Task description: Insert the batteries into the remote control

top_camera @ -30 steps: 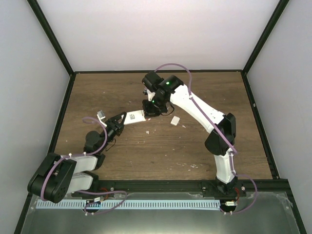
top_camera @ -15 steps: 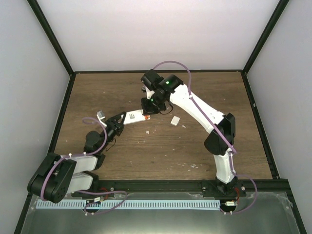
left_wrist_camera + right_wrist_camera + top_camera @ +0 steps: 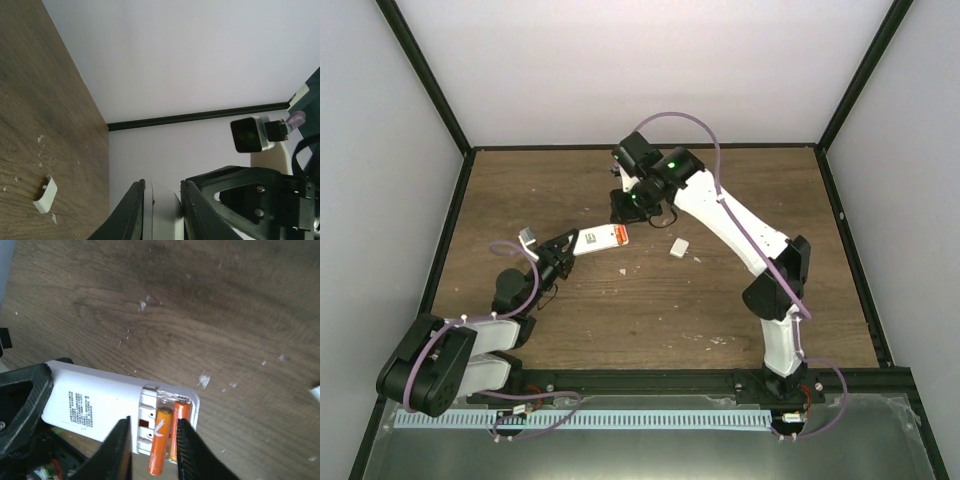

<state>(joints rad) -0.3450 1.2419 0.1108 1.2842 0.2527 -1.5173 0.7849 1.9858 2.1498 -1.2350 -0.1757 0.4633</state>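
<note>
The remote control [image 3: 599, 240] is a white slab held off the table by my left gripper [image 3: 563, 250], which is shut on its left end; in the left wrist view the fingers [image 3: 131, 212] clamp its white body [image 3: 165, 212]. The right wrist view shows its open battery bay [image 3: 167, 422] with two orange batteries: one [image 3: 181, 430] lies seated, the other [image 3: 160, 447] lies beside it and juts past the remote's edge. My right gripper [image 3: 153, 426] hovers above the bay, open and holding nothing. It also shows in the top view [image 3: 623, 207], just behind the remote's orange end.
A small plain white cover piece [image 3: 679, 247] lies on the wooden table [image 3: 650, 310] right of the remote, also in the left wrist view [image 3: 45, 194]. White specks are scattered on the wood. Black frame rails [image 3: 640, 148] and white walls bound the table.
My right gripper has drawn up and back from the remote's end, uncovering its orange end in the top view. The left gripper and remote have barely moved.
</note>
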